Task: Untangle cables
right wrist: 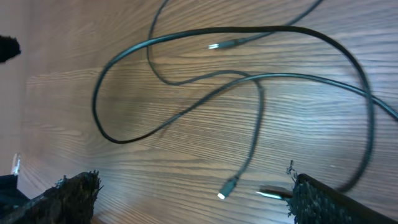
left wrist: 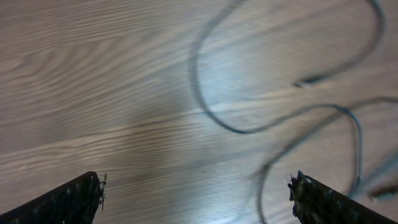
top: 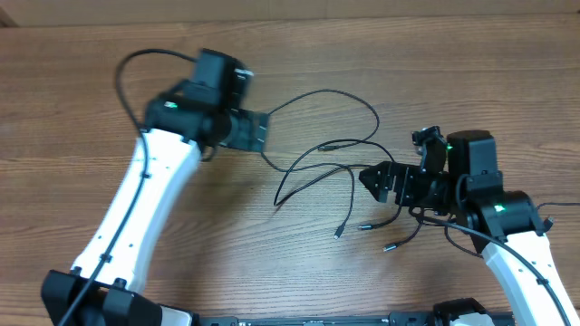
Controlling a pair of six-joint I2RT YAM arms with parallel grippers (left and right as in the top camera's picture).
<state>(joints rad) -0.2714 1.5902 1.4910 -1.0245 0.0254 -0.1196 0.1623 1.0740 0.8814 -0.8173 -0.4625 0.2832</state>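
Observation:
The cables (top: 331, 163) are thin black cords lying in loose crossing loops mid-table, with small plugs (top: 338, 234) at their near ends. My left gripper (top: 264, 134) is open at the loops' left edge. In the left wrist view the gripper (left wrist: 196, 205) hangs over bare wood, with a blurred cable loop (left wrist: 205, 112) ahead and a strand running down near its right finger (left wrist: 326, 202). My right gripper (top: 372, 181) is open at the right of the tangle. In the right wrist view the gripper (right wrist: 196, 199) holds nothing, and a plug (right wrist: 229, 186) lies on the table between its fingers, apart from both.
The wooden table (top: 91, 54) stretches around the cords. A thicker black cable (top: 136, 63) arcs from the left arm. More plug ends (top: 388, 245) lie under the right arm's wrist. A second plug (right wrist: 273, 193) lies close to the right finger (right wrist: 329, 202).

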